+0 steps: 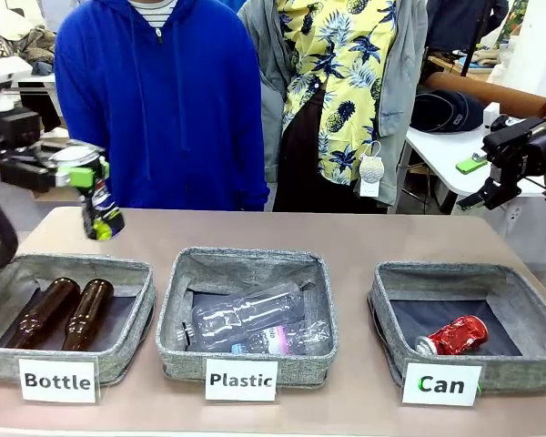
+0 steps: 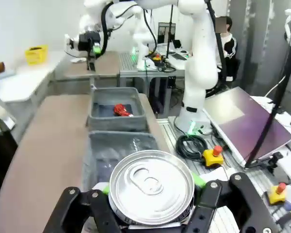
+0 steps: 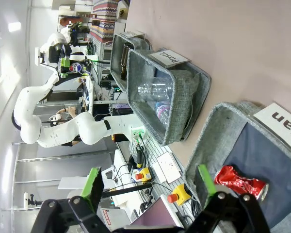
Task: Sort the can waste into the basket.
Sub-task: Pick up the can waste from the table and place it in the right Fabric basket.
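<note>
grey felt makes up the rectangular basket (image 1: 537, 300) with the white "can" label, standing at the right end of the tan worktop (image 1: 364, 232); inside it, on the dark lining near the front wall, lies the crushed shiny red can (image 1: 454, 335), long axis running left to right and slightly tilted, its silver end toward the left in the front view. the left claw (image 1: 84, 173) is clamped on the slim black can with silver top (image 1: 98, 208), held in the air above the worktop's far left, behind the basket labelled "bottle" (image 1: 136, 282). from the front that can hangs steeply, leaning a little, and its print is too small to read. the left wrist view looks head-on at the can's silver lid and pull tab (image 2: 151, 187), pinched between the two black fingers, while the can's body is mostly hidden behind the lid. the right claw (image 1: 480, 166) hovers high at the far right, partly cut off by the frame edge; the right wrist view shows its green pads (image 3: 92, 184) spread wide with nothing between them, above the red can. the middle basket labelled "plastic" (image 1: 246, 264) holds clear bottles.
</note>
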`<state>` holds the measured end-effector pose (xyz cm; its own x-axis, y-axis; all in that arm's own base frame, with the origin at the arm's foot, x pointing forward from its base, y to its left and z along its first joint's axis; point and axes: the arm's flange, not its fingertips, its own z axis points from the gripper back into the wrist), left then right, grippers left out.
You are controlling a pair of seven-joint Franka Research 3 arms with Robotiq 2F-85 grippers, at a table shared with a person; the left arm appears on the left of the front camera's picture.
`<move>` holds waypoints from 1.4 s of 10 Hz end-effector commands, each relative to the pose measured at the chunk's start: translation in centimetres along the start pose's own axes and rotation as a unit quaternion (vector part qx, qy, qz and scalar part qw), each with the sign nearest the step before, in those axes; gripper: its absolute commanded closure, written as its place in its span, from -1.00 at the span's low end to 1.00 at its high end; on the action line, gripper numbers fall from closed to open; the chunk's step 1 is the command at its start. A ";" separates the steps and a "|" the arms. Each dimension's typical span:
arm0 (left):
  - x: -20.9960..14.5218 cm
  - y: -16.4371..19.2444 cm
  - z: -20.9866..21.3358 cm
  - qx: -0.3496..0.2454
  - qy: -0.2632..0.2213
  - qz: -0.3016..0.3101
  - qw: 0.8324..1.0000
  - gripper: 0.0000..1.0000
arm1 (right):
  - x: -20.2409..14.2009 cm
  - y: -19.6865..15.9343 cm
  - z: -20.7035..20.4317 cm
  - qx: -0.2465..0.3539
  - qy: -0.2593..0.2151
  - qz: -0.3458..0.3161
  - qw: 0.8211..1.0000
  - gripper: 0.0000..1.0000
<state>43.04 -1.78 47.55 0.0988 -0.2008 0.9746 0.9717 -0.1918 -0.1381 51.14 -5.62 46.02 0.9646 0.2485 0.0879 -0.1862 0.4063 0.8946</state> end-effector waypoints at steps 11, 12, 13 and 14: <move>11.6 9.2 -46.7 -0.145 0.138 -0.109 0.974 0.23 | -16.7 3.6 8.8 -0.272 0.009 -0.128 0.954 -1.00; 12.0 9.9 -52.7 -0.121 0.175 -0.141 0.967 0.23 | -17.9 2.9 8.9 -0.260 -0.008 -0.128 0.957 -1.00; 12.3 11.1 -58.1 -0.105 0.222 -0.154 0.957 0.23 | -19.2 2.3 9.0 -0.250 -0.057 -0.104 0.961 -1.00; 12.0 13.2 -60.6 -0.085 0.253 -0.138 0.954 0.23 | -17.7 3.8 10.1 -0.265 0.019 -0.119 0.957 -1.00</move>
<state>40.22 -61.63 45.10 -0.3346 -0.4516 0.8271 0.8776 -0.4691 0.0989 34.06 -18.33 51.13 0.9935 0.0748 -0.0852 -0.0144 0.8291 0.5590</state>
